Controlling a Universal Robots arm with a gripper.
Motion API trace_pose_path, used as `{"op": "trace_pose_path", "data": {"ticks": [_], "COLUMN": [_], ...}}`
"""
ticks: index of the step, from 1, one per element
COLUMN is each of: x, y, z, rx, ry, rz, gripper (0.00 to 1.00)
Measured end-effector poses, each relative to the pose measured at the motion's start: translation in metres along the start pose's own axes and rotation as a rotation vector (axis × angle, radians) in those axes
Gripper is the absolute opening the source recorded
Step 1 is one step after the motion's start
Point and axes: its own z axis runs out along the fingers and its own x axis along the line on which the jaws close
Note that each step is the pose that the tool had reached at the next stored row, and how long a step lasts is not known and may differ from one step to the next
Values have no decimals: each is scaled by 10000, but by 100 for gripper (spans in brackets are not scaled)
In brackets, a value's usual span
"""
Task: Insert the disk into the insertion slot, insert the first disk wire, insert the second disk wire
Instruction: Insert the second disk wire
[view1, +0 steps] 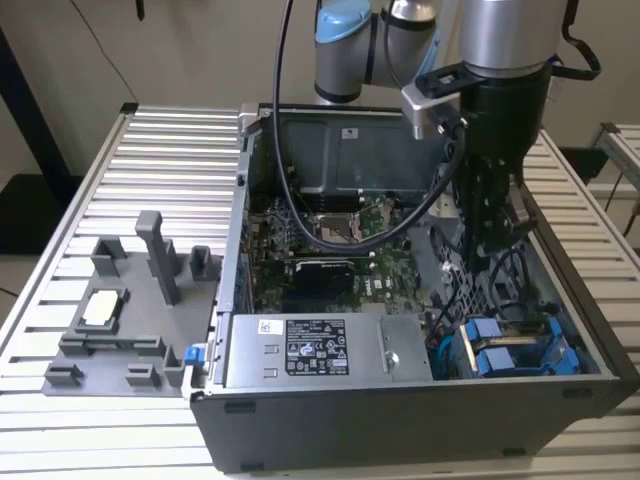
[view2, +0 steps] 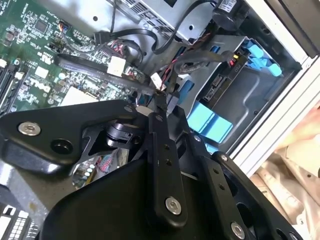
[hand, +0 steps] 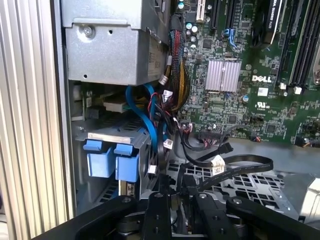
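The arm reaches down from above into the open black case (view1: 400, 420), which stands on a ribbed metal bench (view1: 170, 150). In the exterior view the claw (view1: 478, 250) hangs inside the case towards the exterior view's right, among loose cables and just above the corner that holds the drive bay.

The disk (view1: 500, 360) sits in the slot (view2: 260, 90), its blue frame tabs facing into the case. In the first wrist view those tabs (hand: 112, 160) stand side by side under a grey sheet-metal edge, with a bundle of blue, red and black cables just beside them.

In both wrist views the claw (view2: 159, 95) (hand: 175, 187) looks clenched on the end of a flat black wire (hand: 240, 167). From there the wire loops away over the perforated grey floor of the case. In the second wrist view it (view2: 100, 67) runs across the green board (view2: 45, 50) to the fingertips, near a small white plug. The held end is close to the disk but apart from it.

A grey power unit (view1: 310, 350) with a printed label lies along the near side of the case. On the bench at the exterior view's left sits a grey fixture (view1: 130, 320).
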Motion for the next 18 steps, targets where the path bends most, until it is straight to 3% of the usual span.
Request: {"op": "trace_pose_path", "data": {"ticks": [6, 7, 14, 17, 18], "x": [1, 1, 4, 13, 12], "y": [-24, -26, -38, -50, -50], "z": [5, 6, -1, -59, -58], "rx": [-1, -2, -6, -27, -27], "ry": [31, 33, 40, 47, 43], "rz": [-7, -8, -9, -14, -13], "gripper": [23, 16, 16, 24, 31]}}
